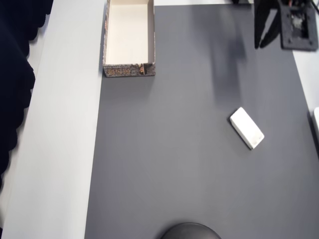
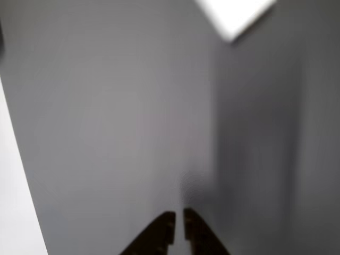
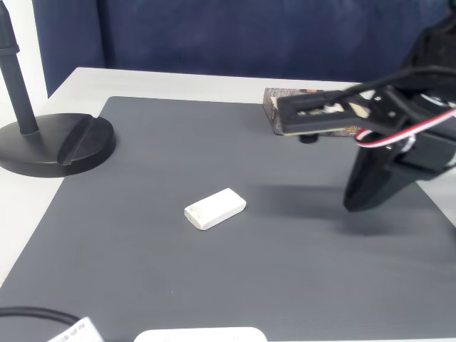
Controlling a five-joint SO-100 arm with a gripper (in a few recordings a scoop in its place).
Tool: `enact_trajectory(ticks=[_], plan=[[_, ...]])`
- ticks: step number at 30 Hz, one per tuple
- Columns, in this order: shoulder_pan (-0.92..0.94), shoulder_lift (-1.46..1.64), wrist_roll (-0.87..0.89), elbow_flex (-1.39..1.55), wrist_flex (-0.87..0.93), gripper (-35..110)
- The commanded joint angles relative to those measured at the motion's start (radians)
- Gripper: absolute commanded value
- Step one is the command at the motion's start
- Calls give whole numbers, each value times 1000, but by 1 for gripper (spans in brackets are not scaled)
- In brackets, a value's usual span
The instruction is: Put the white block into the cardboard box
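The white block [image 1: 246, 128] lies flat and slanted on the dark grey mat [image 1: 174, 159], right of centre in the overhead view. It also shows in the fixed view [image 3: 215, 209] and blurred at the wrist view's top edge [image 2: 236, 16]. The cardboard box [image 1: 128, 35] stands open and empty at the mat's top left corner; in the fixed view the arm hides most of the box [image 3: 272, 105]. My black gripper [image 1: 261, 44] hovers at the top right, well apart from the block. Its fingertips [image 2: 169, 226] sit almost together with nothing between them.
A black round stand base [image 3: 57, 142] sits at the mat's edge, and its rim [image 1: 191, 231] shows at the bottom of the overhead view. A white table strip [image 1: 60, 149] runs along the mat's left side. A white object [image 3: 199, 333] lies at the fixed view's bottom edge.
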Motion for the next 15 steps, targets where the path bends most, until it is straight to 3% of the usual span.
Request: enact_trajectory(ticks=[1, 15], plan=[[6, -115, 6, -210, -2, -2], [46, -376, 46, -545, 34, -2]])
